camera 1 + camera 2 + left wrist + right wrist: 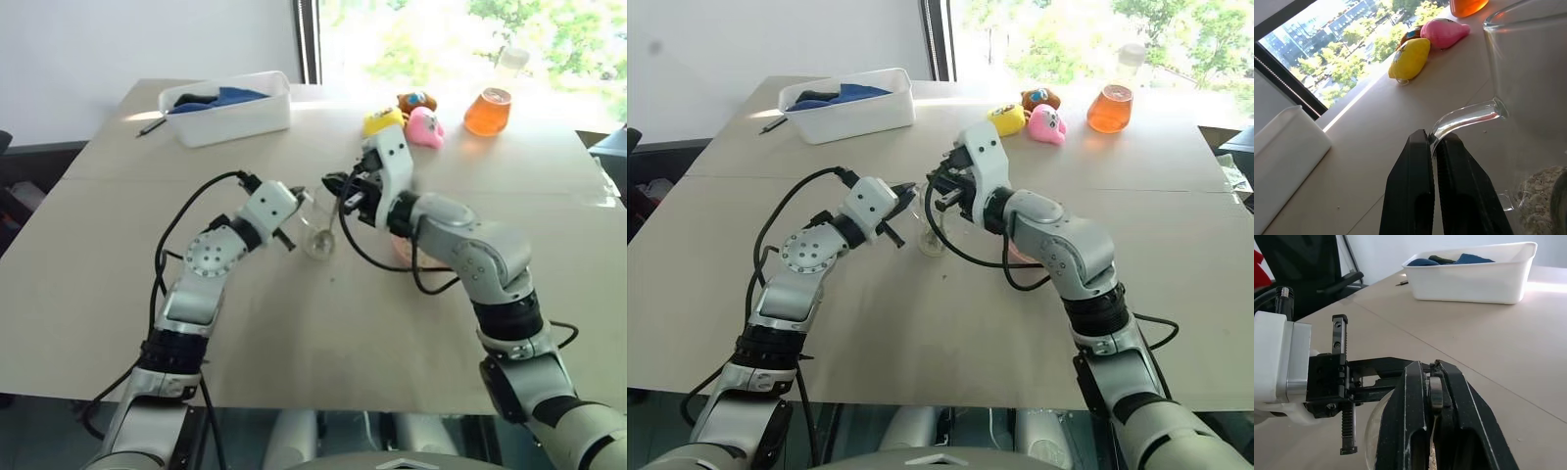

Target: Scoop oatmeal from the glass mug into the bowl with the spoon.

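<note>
Pinching the mug (318,233) handle, the left claw (1433,147) steadies it while the right claw (1432,396) grips the spoon (1436,399) above it.

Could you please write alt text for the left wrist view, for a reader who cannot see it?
The left gripper is shut on the clear handle of the glass mug, which holds oatmeal at its base. Beyond on the table lie yellow and pink toys.

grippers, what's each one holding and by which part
The left tool is shut on the glass mug's handle. The right tool is shut on the spoon's handle, above the mug.
</note>
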### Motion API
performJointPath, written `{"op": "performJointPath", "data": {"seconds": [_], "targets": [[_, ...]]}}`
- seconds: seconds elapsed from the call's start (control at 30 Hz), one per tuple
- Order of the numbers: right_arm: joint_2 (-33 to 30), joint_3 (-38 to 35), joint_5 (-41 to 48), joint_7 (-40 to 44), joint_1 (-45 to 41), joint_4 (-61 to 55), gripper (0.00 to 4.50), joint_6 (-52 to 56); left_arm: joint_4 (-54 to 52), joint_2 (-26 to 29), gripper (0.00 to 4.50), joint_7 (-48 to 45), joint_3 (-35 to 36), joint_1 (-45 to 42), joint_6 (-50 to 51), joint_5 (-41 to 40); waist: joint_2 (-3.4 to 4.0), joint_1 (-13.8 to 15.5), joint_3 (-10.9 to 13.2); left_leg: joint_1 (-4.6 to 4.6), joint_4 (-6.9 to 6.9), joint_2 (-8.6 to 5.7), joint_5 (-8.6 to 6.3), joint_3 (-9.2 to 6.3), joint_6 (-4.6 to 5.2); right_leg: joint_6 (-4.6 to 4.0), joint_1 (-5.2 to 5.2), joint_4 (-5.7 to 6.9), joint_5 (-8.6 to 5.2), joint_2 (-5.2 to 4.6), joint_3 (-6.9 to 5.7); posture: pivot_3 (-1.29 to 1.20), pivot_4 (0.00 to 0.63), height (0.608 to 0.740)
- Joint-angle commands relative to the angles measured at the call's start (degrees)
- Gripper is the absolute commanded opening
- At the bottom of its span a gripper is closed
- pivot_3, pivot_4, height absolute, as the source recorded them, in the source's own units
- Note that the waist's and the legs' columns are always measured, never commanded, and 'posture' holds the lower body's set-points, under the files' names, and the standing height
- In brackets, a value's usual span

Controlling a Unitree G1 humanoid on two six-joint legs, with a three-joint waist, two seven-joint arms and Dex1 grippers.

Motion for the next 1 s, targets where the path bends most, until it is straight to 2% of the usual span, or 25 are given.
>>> {"op": "performJointPath", "data": {"seconds": [0.03, 0.33, 0.57, 1.0], "targets": [[3.6, -3.3, 3.2, -2.1, 1.4, -0.8, 0.00, 4.1, -4.0, -0.2, 0.02, 0.4, 0.6, -0.8, -0.9, -0.9, 0.00, 0.0, 0.0, 0.00, 0.00, 0.00, 0.00, 0.00, 0.00, 0.00, 0.00, 0.00, 0.00, 0.00, 0.00, 0.00, 0.150, 0.740], [12.2, -16.1, 8.4, -11.7, -1.0, 1.5, 0.00, 12.3, -3.6, -0.6, 0.02, 0.7, -0.4, 0.8, -3.0, 0.3, 0.00, 0.0, 0.0, 0.00, -0.01, 0.00, 0.01, 0.02, -0.01, 0.00, 0.00, 0.01, 0.00, 0.00, 0.02, 0.00, 0.150, 0.740], [11.8, -24.9, 13.7, -15.8, -7.0, 1.8, 0.00, 16.9, -2.7, -0.7, 0.02, 1.1, -0.9, 1.8, -3.8, 0.4, 0.01, 0.0, 0.0, 0.00, -0.01, 0.00, 0.01, 0.02, -0.01, 0.00, -0.01, 0.01, 0.00, -0.01, 0.02, 0.00, 0.150, 0.740], [8.8, -35.6, 23.8, -22.7, -12.2, 2.3, 0.00, 24.0, 0.0, -2.4, 0.02, 3.5, 0.1, 1.8, -5.5, -0.6, 0.02, 0.0, 0.0, -0.01, -0.02, 0.00, 0.00, 0.02, 0.00, 0.00, -0.01, 0.01, 0.00, -0.03, 0.03, 0.00, 0.150, 0.740]]}}
